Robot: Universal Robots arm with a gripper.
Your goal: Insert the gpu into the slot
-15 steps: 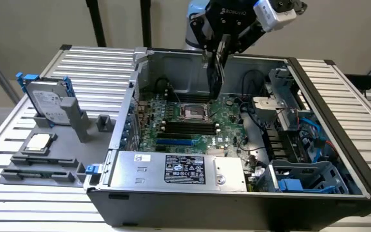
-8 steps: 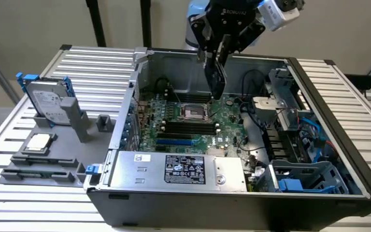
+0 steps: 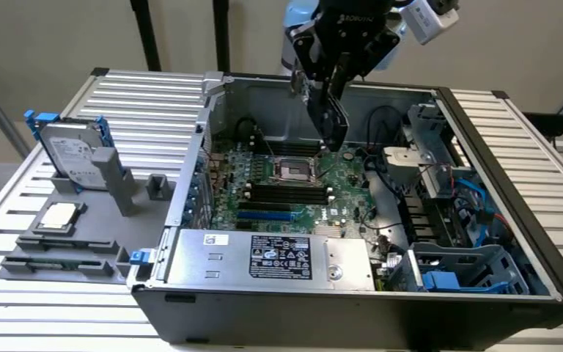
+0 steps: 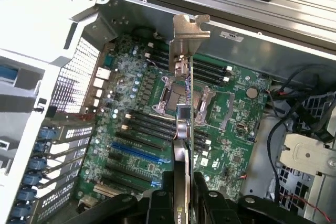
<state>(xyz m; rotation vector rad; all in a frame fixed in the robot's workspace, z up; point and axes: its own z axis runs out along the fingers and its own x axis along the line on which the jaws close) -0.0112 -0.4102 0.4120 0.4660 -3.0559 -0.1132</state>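
On the exterior view's left, a grey holder point(image 3: 67, 246) on the slatted table point(image 3: 8, 308) carries a hard drive point(image 3: 70, 158) standing upright and a CPU chip point(image 3: 59, 215) lying flat. Next comes the open case point(image 3: 360, 312), with the silver psu point(image 3: 272, 257) along its near edge and the green board point(image 3: 292, 183) behind it. The blue slot point(image 3: 265, 217) lies on the board just behind the psu, bare. Black memory slots point(image 3: 281, 194) sit between it and the socket point(image 3: 292, 170).

The gripper point(image 3: 328, 92) hangs over the case's far side, its fingers clamped on the gpu point(image 3: 333, 125). The card points down edge-on above the socket area (not in the slot).

In the wrist view the gpu point(image 4: 184, 129) runs away from the gripper point(image 4: 182, 190), with its silver bracket point(image 4: 190, 27) at the far end. The card crosses over the socket point(image 4: 168, 95), and the slot point(image 4: 137, 153) lies off to one side, apart from it.

On the exterior view's right are blue cables point(image 3: 477, 198) and a drive cage point(image 3: 457, 268).
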